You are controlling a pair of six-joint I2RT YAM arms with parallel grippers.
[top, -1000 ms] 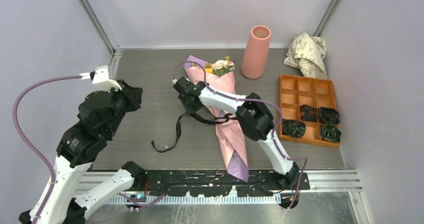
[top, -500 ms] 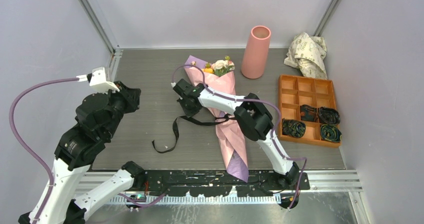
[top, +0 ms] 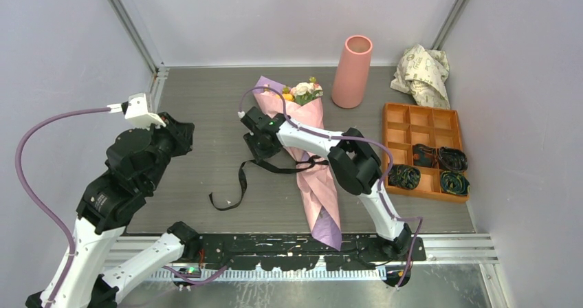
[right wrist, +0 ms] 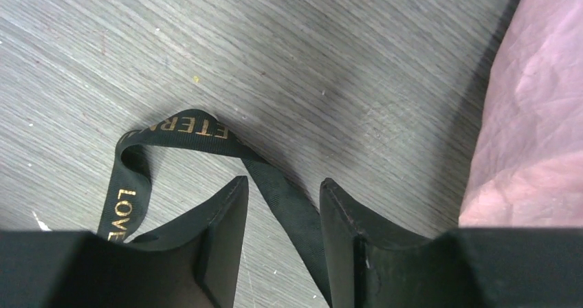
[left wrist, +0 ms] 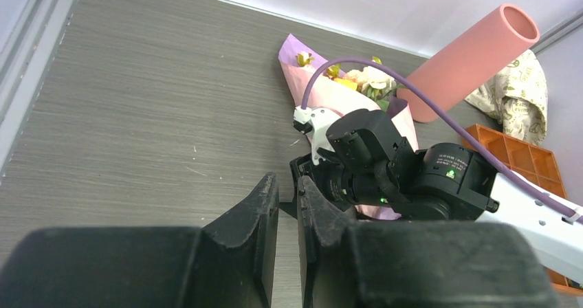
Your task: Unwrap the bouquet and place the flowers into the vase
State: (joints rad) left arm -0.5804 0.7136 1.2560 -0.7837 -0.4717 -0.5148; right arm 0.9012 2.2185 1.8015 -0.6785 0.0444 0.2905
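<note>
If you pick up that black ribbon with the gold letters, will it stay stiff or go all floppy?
Probably floppy: the black ribbon with gold letters lies in a loose twisted loop flat on the grey table. It looks thin and woven, so it is likely very light and dangly.

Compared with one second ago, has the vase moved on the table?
No. The vase stands upright at the same spot near the back wall, left of the crumpled paper and behind the orange tray.
</note>
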